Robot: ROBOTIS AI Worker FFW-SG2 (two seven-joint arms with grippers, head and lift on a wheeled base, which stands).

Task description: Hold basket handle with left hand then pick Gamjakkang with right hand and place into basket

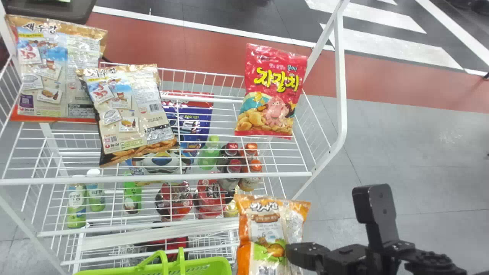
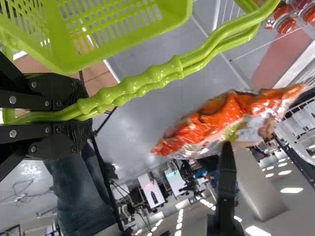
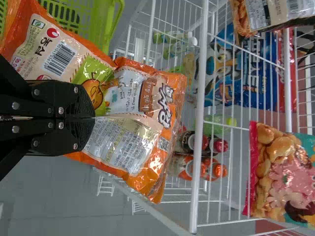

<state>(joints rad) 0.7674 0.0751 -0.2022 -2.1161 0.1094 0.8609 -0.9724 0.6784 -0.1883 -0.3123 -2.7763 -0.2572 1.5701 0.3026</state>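
Since the Gamjakkang was already in the right claw, what I had in front of me was basically the carry-and-drop part. That claw was pinched on the bag around mid-length, coming in at its right long side. The left claw was clamped on the green handle, with the basket hanging by it.

From the head view the bag sat just to the right of the basket, in front of the wire rack, not over the opening. So, imo, the move called for a slow sideways swing to the left, high enough for the bag's bottom to clear the rim, and the left arm dead still so the basket didn't sway. I figured the handle was the thing to watch, as a floppy corner could snag on it. Best to lower well inside, then let go gently.

As for how it pointed: long axis closer to level than upright, title end away toward the rack, bottom end toward me. That seemed handy to me, because it could go in lying fairly flat without any wrist twist.
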